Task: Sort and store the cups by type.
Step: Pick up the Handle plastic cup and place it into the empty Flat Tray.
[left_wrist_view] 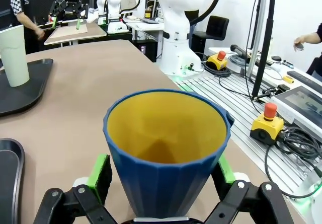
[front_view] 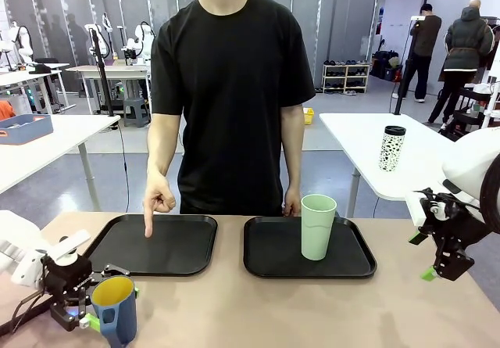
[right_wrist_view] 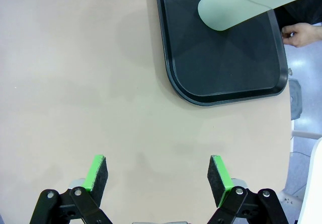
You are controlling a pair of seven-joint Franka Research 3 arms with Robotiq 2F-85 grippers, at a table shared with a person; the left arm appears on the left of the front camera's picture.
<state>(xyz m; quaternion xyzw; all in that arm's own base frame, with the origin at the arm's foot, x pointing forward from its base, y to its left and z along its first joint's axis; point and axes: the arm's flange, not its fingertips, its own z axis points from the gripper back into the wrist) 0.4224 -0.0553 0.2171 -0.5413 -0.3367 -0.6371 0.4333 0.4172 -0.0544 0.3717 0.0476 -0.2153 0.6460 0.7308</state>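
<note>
Beige table (front_view: pixel 312 309), two black trays (front_view: pixel 152 246) | lab room with white tables behind | left gripper (front_view: pixel 94 297) clamped on blue mug (front_view: pixel 115 307) | right gripper (right_wrist_view: pixel 158 176) spread apart | mint tumbler (front_view: pixel 318 227) upright on right tray (front_view: pixel 308 250)

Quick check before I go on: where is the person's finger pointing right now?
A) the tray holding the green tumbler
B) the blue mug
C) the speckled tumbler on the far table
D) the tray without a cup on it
D: the person's hand points down onto the left tray, while the green tumbler stands on the right tray.
</note>
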